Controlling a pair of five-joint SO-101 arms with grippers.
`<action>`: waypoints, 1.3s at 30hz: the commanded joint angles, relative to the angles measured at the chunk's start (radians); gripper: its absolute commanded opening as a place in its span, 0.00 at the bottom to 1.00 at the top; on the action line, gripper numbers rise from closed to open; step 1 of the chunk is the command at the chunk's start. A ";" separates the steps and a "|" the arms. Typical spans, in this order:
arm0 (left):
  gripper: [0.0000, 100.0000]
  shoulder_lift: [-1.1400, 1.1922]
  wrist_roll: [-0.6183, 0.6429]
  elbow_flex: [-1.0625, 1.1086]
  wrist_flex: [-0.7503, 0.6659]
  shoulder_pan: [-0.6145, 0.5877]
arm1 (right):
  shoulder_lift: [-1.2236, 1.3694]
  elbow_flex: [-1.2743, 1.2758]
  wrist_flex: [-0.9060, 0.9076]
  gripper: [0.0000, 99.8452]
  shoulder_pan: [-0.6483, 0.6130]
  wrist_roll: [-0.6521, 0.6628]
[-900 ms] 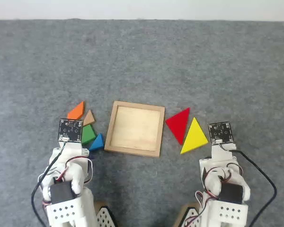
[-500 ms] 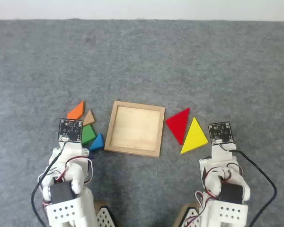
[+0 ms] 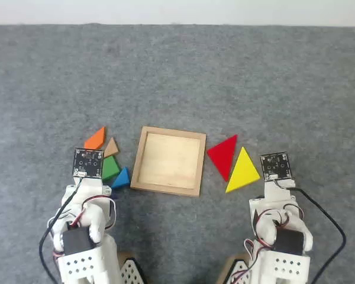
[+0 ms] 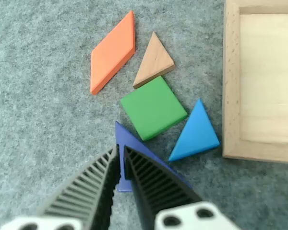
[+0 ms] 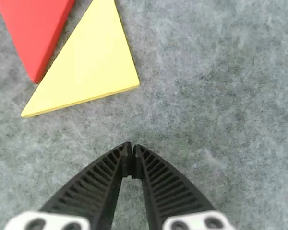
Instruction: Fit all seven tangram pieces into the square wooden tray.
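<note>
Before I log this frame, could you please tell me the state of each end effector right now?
Left end effector: closed, holding nothing.
Right end effector: closed, holding nothing.

Orange parallelogram (image 4: 113, 52), green square (image 4: 153, 108), tan triangle (image 4: 154, 63), light-blue triangle (image 4: 196, 133), indigo triangle (image 4: 126, 136), red triangle (image 5: 33, 24), yellow triangle (image 5: 89, 62). Tray (image 4: 231, 96): pale wood. Bench (image 3: 225, 77): mottled grey.

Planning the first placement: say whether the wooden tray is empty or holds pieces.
Empty: the wooden tray shows bare wood inside; the red triangle and green square lie outside it.
</note>
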 commanded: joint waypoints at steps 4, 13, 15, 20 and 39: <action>0.02 -0.020 0.006 -0.008 0.006 0.008 | -0.012 0.012 0.004 0.01 0.005 0.018; 0.02 -0.020 0.006 -0.008 0.006 0.008 | -0.012 0.012 0.004 0.01 0.005 0.018; 0.02 -0.020 0.006 -0.008 0.006 0.008 | -0.012 0.012 0.004 0.01 0.004 0.014; 0.02 -0.020 0.006 -0.008 0.006 0.008 | -0.012 0.012 0.004 0.01 -0.042 0.014; 0.02 -0.020 0.006 -0.008 0.006 0.008 | -0.012 -0.069 -0.119 0.01 0.087 0.144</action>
